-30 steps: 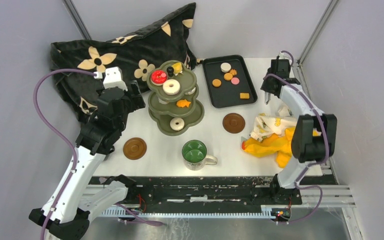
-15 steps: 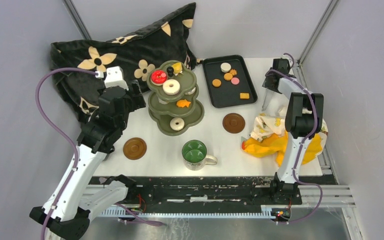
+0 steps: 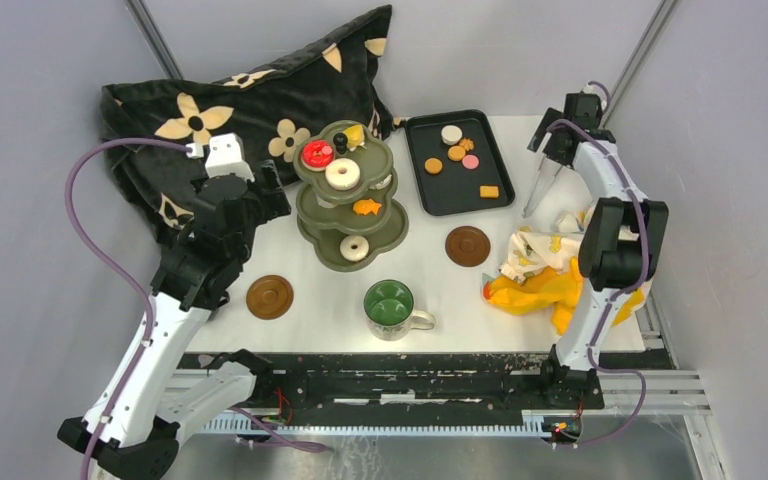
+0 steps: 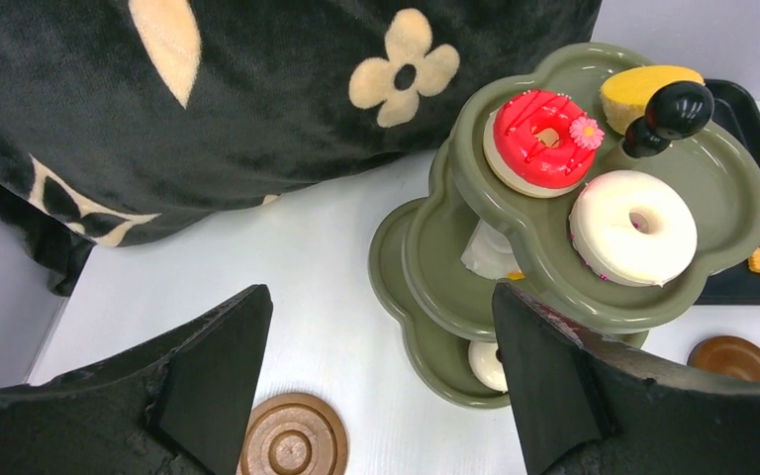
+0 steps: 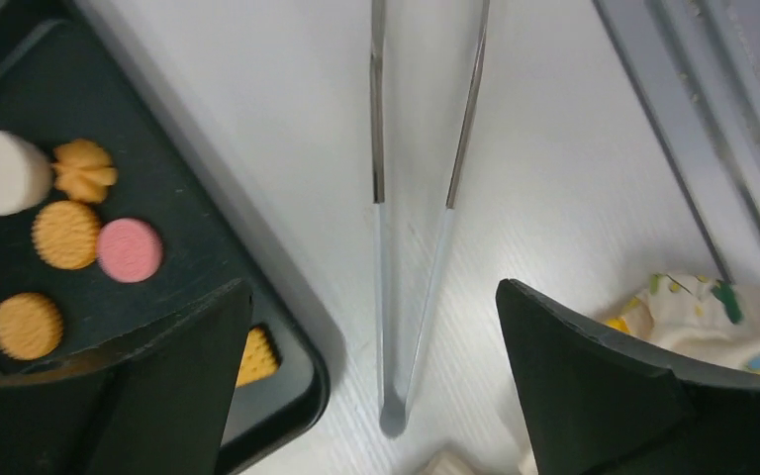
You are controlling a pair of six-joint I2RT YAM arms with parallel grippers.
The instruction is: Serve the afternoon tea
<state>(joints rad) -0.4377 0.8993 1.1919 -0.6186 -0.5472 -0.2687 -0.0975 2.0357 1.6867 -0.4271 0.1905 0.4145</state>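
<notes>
The right gripper (image 5: 371, 297) has drawn back to the far corner, spread wide over loose tongs (image 5: 378, 148). The left gripper (image 4: 378, 297) gapes empty beside the stand (image 4: 727, 193); donuts (image 4: 537, 139) sit on its tiers, lower ones half hidden. Cookies (image 5: 64, 235) lie in the tray (image 5: 168, 148).

Left of the three-tier stand (image 3: 372, 160), a strip of bare table (image 3: 315, 295) is passable until the black pillow (image 3: 210, 110) closes it off. Right of the stand the black tray (image 3: 457, 195) sits close. In front stands the mug (image 3: 390, 303), with open table either side.
</notes>
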